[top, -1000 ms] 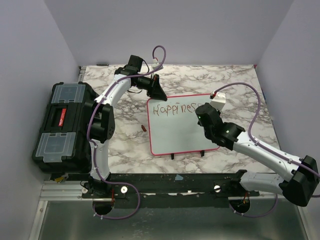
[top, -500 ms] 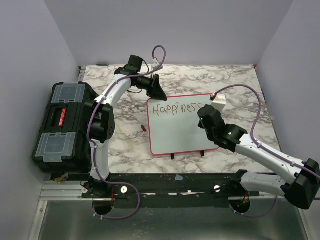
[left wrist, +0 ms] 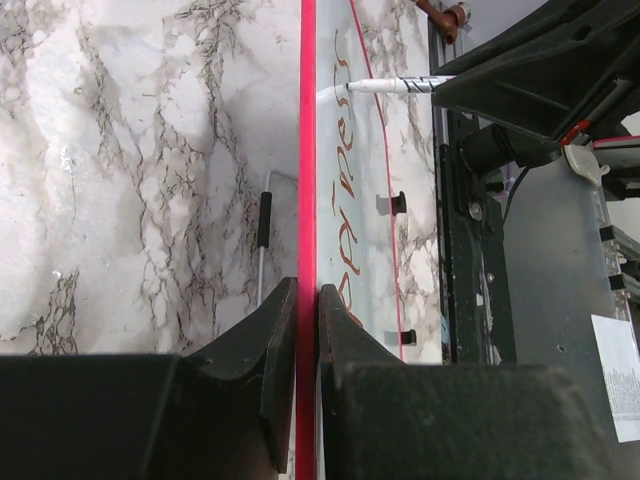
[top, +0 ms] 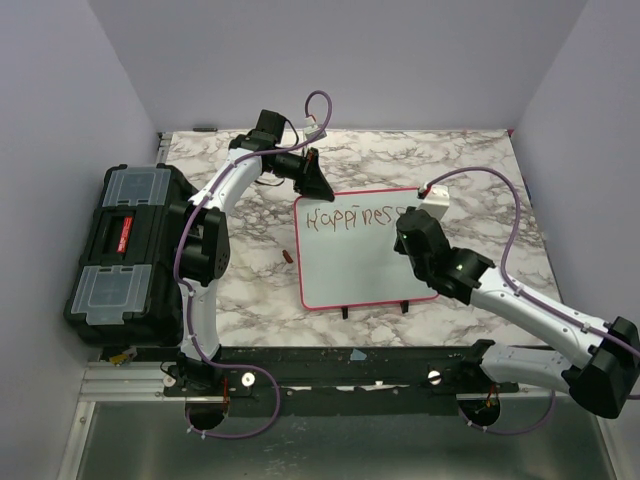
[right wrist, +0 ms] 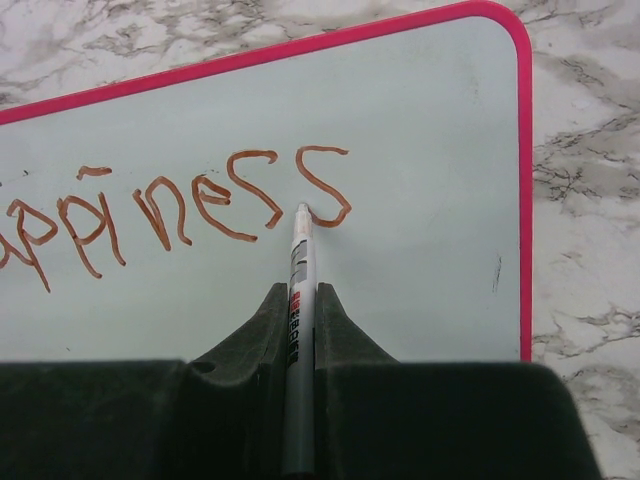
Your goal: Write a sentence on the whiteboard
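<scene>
At the left edge of the marble surface stands a black toolbox, well apart from the work. To its right, the left fingers are pressed onto the pink frame of the whiteboard at its far left corner. One finger sits on each side of the edge, which steadies the board. The whiteboard lies near the middle of the surface with its two black feet toward the arm bases. Whether it rests fully flat cannot be told.

The sentence so far is a single line reading "Happiness", set along the far edge, and the area below it is bare. Further right, the right fingers pinch a marker along its barrel. Its tip touches the board at the foot of the last "s".

Assessment: the first word is all but complete and the second line is outstanding.

Recommendations:
- Lift the tip clear before travelling, to avoid a stray stroke.
- Restart at the left, below the first line, leaving room for the longer words.
- Hold the left clamp firm and apply light, even pressure.
- Route the right wrist clear of the fresh ink.
</scene>
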Motion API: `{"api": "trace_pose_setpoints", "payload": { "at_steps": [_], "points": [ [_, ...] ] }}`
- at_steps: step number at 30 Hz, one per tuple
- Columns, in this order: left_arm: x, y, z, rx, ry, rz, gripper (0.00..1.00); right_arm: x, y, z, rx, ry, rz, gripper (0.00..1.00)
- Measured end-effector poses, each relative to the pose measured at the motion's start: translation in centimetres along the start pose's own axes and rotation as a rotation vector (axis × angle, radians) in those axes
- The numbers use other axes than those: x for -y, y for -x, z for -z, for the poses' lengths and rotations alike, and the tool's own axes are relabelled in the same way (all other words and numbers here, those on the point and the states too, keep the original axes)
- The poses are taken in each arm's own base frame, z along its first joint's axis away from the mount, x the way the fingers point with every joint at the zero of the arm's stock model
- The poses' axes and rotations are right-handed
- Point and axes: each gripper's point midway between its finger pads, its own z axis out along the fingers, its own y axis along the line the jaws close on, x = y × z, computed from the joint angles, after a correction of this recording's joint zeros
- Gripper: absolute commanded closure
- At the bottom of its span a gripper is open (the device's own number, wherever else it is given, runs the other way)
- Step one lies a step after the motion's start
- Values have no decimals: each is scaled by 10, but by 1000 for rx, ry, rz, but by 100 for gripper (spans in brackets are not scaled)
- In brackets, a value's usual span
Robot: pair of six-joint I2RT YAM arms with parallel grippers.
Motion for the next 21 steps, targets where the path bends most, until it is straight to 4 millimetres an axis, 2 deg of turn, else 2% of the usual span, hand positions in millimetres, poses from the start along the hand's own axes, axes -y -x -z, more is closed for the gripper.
{"api": "trace_pose_setpoints", "payload": {
  "at_steps": [10, 21],
  "points": [
    [0, 2, 0, 5, 1, 2, 100, -7, 22, 20, 45, 111, 17, 99],
    [0, -4, -1, 19, 9, 13, 100, -51, 2, 24, -72, 337, 102, 99]
  ]
}}
